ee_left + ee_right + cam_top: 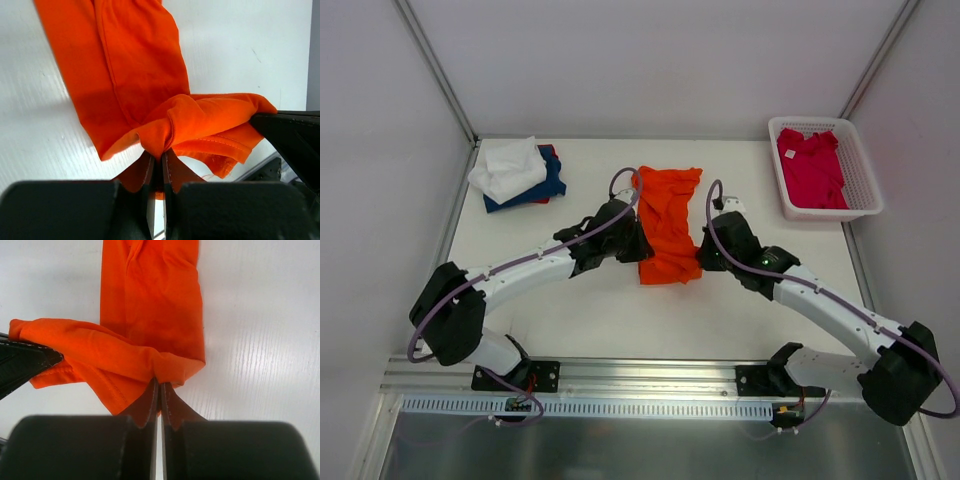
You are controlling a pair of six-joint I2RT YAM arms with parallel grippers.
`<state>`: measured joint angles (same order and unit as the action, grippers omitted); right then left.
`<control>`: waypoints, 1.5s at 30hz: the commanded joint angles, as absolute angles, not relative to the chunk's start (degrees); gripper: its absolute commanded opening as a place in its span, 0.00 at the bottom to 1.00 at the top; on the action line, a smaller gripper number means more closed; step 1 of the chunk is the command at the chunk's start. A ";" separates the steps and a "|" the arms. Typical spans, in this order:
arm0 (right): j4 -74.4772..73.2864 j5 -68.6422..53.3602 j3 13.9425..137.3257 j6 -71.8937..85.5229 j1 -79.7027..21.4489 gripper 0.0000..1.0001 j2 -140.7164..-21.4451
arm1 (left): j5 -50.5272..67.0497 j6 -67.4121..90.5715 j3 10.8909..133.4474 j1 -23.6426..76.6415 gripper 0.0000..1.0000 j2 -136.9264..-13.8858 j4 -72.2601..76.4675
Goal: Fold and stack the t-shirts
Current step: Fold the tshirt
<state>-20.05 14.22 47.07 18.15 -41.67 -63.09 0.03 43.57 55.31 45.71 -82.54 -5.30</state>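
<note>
The orange t-shirt lies in the middle of the table, running away from the arms, with its near end bunched up. The left claw is clamped on a pinch of cloth at the shirt's near left edge. The right claw is clamped the same way on the near right edge. In both wrist views the tips are buried in folds and the shirt's far end is cut off. From above, the claws' black bodies hide both grips. Far left, a white t-shirt lies on a navy t-shirt. A red edge beneath them is possibly another garment. A crimson t-shirt lies crumpled in the basket, far right.
</note>
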 commanded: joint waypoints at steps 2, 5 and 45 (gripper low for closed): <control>-18.11 11.96 50.62 13.19 -38.68 0.00 -67.49 | -0.18 39.90 58.44 42.89 0.00 -85.33 -6.24; -16.09 10.29 51.94 12.22 -36.48 0.00 -71.09 | 1.40 39.29 59.32 41.49 0.00 -87.27 -5.80; -11.07 -1.49 70.49 9.58 -25.84 0.13 -103.09 | 13.80 33.57 76.11 29.09 0.18 -113.55 -4.31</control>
